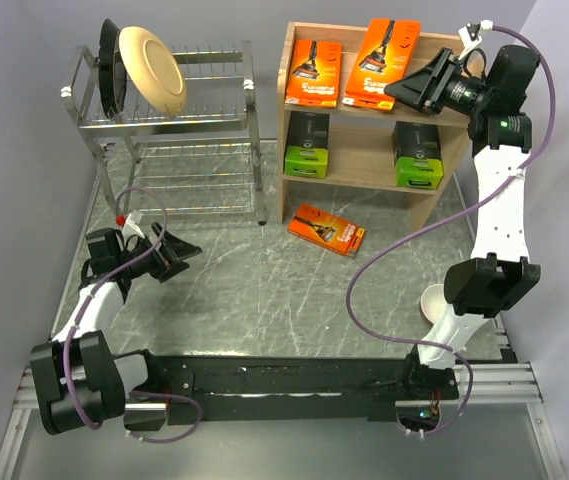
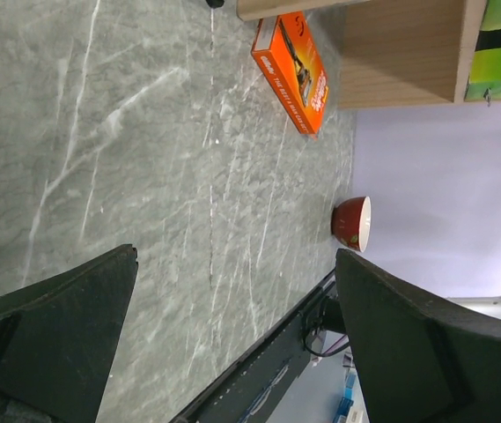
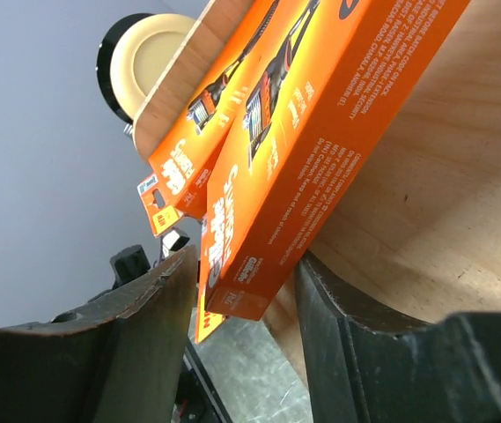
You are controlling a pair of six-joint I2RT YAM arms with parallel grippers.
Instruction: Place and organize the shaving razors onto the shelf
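Observation:
The wooden shelf carries two orange razor packs on top and two black, green-ended packs on the lower tier. A third orange pack lies flat on the table in front of the shelf; the left wrist view also shows this pack. My right gripper is at the shelf top. In its wrist view its jaws straddle the near corner of the right orange pack, which rests on the shelf board; a gap shows beside one finger. My left gripper hangs open and empty over the table.
A chrome dish rack with a cream plate and a dark plate stands at the back left. A red bowl sits by the right arm's base. Grey walls close both sides.

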